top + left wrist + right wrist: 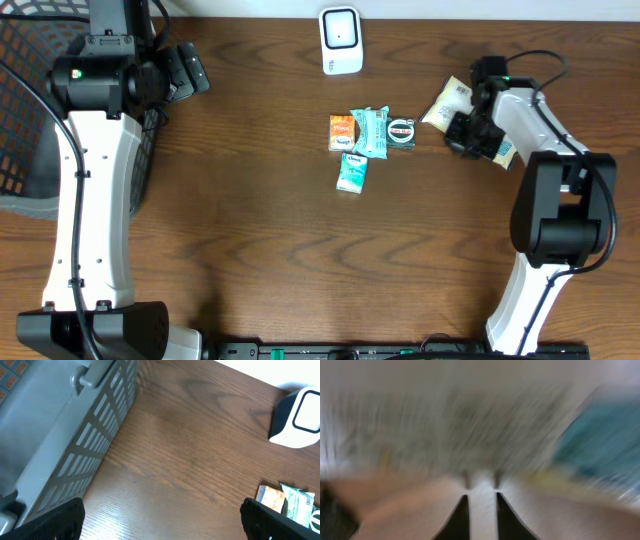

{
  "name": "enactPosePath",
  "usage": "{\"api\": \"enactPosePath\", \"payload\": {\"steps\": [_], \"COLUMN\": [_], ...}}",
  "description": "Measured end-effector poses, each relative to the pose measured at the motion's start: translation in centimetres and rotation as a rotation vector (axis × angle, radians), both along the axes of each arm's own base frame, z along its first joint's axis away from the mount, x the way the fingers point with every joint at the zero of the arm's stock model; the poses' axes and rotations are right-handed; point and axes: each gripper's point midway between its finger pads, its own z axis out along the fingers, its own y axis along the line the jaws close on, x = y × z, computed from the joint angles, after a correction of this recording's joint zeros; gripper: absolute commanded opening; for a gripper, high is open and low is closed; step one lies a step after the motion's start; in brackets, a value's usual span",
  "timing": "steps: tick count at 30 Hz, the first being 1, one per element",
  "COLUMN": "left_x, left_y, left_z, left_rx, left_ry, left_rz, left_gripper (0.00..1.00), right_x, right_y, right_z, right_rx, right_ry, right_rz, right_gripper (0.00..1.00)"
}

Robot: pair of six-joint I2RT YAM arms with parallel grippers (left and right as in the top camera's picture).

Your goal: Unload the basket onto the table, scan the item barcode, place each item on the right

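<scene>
Nearest you on the brown wooden counter (250, 230) lies a small teal packet (352, 172). Just behind it sits a close row of three: a small orange packet (342, 132), a pale teal pouch (370, 131) and a dark pack with a round white label (401, 133). Off to their right, your right tool (466, 130) sits on a cream-coloured snack packet (447, 103). More cream wrapping shows on the tool's other side, and you cannot tell whether it is the same packet. In the right wrist view its fingers (462, 515) stand close together with only a narrow slit between them, but the blur hides whether they pinch anything. Farther back, the white box-shaped scanner (340, 40) stands upright near the far edge. At the far left, your left tool (162, 510) is spread wide and holds nothing, above bare counter beside the grey slotted plastic basket (75, 435).
</scene>
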Motion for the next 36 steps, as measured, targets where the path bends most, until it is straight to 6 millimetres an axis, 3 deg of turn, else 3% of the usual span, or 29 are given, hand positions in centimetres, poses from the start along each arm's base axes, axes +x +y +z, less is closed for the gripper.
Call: {"api": "enactPosePath", "payload": {"steps": [7,11,13,17,18,21,26,30,34,36], "left_x": [0.0,0.0,0.0,0.0,0.0,0.0,0.0,0.0,0.0,0.0], "left_y": [0.0,0.0,0.0,0.0,0.0,0.0,0.0,0.0,0.0,0.0], "left_z": [0.0,0.0,0.0,0.0,0.0,0.0,0.0,0.0,0.0,0.0], "left_rx": [0.0,0.0,0.0,0.0,0.0,0.0,0.0,0.0,0.0,0.0], "left_ry": [0.0,0.0,0.0,0.0,0.0,0.0,0.0,0.0,0.0,0.0], "left_rz": [0.0,0.0,0.0,0.0,0.0,0.0,0.0,0.0,0.0,0.0], "left_gripper": [0.98,0.98,0.98,0.98,0.98,0.98,0.98,0.98,0.98,0.98], "right_x": [7.1,10.0,11.3,13.2,13.3,13.6,14.1,15.4,15.9,15.8], "right_y": [-7.7,-10.1,-9.7,-6.8,-6.0,-4.0,-2.5,-2.0,-2.8,-3.1], "right_z": [2.4,4.8,6.2,8.1,8.3,8.3,8.0,6.5,2.3,1.5], "right_rx": [-0.142,-0.078,-0.004,0.136,0.157,0.169,0.062,-0.017,-0.097,-0.123], "right_ry": [-0.317,-0.467,-0.528,-0.618,-0.623,-0.624,-0.619,-0.638,-0.593,-0.574], "right_rz": [-0.087,-0.116,-0.096,-0.016,0.002,0.04,0.055,0.079,0.133,0.154], "right_gripper": [0.38,0.4,0.4,0.47,0.54,0.58,0.52,0.57,0.57,0.56]}}
